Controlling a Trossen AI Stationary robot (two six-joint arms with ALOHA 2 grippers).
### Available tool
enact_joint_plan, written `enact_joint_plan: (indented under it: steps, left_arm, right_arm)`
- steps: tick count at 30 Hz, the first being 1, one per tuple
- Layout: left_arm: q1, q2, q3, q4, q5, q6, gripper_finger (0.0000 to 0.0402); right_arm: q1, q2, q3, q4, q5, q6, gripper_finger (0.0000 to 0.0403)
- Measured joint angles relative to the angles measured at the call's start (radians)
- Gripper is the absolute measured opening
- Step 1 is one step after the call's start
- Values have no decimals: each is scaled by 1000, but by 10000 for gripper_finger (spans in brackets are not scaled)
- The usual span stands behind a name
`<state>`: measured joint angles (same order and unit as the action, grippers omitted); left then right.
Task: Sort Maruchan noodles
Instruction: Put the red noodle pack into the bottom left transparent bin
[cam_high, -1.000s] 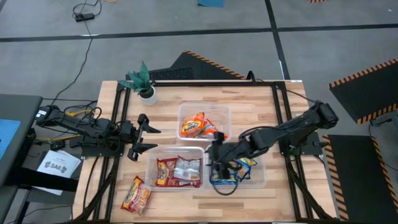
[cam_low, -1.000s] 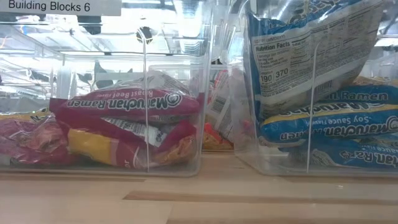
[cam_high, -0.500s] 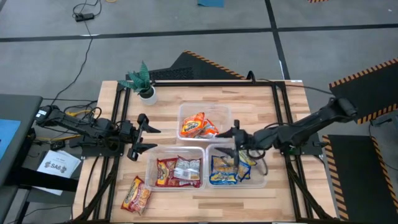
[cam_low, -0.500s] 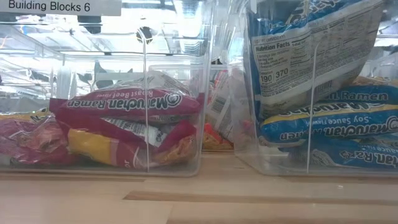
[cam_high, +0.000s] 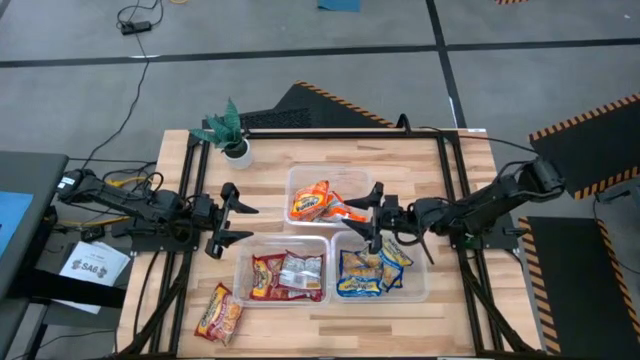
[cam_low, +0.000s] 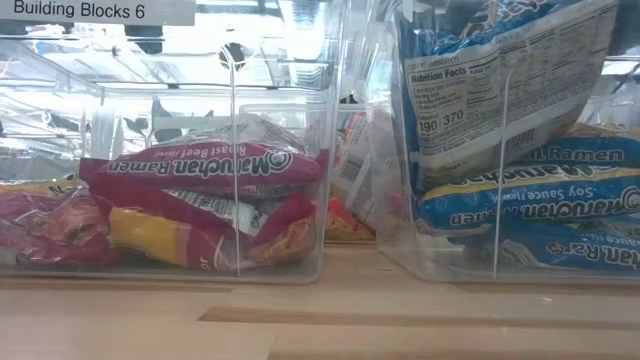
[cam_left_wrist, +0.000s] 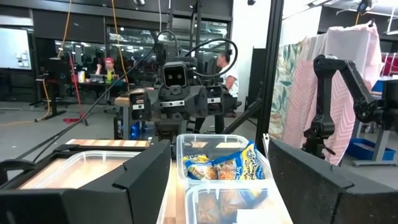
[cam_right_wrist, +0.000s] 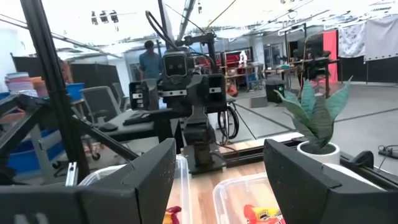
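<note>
One red Maruchan packet lies loose on the table, outside the tubs, just beside the near-left corner of the tub of red packets, its long axis slanted. It sits nearer the left gripper, which hangs empty with fingers spread beside that tub's left edge; the packet lies toward the table's front from it. The right gripper, also spread and empty, hovers between the orange-packet tub and the blue-packet tub, well apart from the loose packet.
</note>
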<state>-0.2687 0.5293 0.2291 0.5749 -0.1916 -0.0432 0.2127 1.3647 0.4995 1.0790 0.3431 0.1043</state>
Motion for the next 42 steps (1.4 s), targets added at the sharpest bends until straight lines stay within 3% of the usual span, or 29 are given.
enact_joint_plan:
  steps: [18, 24, 27, 30, 33, 37, 42]
  left_arm:
    - [0, 0, 0, -32, 16, -21, 257]
    - [-10, 1, 46, -32, 299, -236, 257]
    - [-68, 14, 94, -67, 326, -238, 257]
    - [-156, 48, 169, -208, 242, -206, 257]
    - [-248, 105, 306, -467, 103, -252, 257]
    - [-384, 230, 519, -856, 2, -454, 257]
    - [-561, 423, 744, -1173, -1, -800, 257]
  right_arm:
    - [9, 0, 0, -1, -4, 0, 265]
    - [9, 0, 0, -2, -4, 1, 265]
    - [9, 0, 0, -2, -4, 1, 265]
    - [9, 0, 0, -2, -4, 1, 265]
    - [7, 0, 0, -3, -5, 0, 265]
    - [7, 0, 0, -5, -4, 0, 265]
    - [7, 0, 0, -9, -4, 0, 265]
